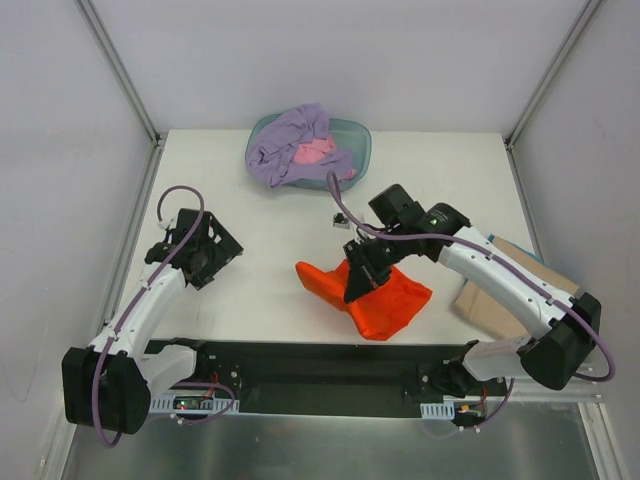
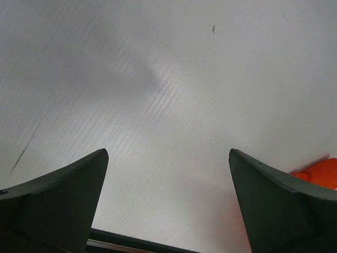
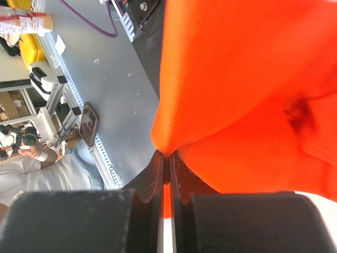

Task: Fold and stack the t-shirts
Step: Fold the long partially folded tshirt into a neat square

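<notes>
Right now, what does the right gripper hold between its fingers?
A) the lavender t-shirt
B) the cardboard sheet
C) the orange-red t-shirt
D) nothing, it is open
C: in the right wrist view the right gripper is shut on a fold of the orange-red t-shirt, with its jaws almost touching.

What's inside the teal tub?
A purple t-shirt heaped in the tub, draping over its left rim, with a pink t-shirt showing in the middle. Anything beneath them is covered.
</notes>
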Robot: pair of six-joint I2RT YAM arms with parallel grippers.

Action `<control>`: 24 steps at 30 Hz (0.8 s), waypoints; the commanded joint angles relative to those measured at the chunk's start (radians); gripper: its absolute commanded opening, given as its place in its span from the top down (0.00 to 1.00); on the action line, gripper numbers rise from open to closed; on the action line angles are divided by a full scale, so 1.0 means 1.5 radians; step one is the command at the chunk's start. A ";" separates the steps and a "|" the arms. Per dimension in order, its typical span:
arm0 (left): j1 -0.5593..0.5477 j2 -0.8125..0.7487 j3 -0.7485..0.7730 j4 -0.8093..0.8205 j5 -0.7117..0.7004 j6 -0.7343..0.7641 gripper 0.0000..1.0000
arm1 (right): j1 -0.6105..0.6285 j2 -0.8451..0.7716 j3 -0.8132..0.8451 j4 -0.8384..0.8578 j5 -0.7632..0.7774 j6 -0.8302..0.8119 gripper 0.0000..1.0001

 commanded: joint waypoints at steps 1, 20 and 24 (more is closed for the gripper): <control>0.006 0.000 0.018 0.009 0.009 0.014 0.01 | -0.007 -0.017 0.001 0.034 -0.023 0.019 0.99; 0.007 0.017 0.024 0.010 0.028 0.014 0.01 | -0.204 0.001 -0.186 0.136 -0.077 0.021 0.99; 0.007 0.018 0.026 0.017 0.048 0.027 0.01 | -0.241 0.009 -0.211 0.139 -0.053 0.004 0.98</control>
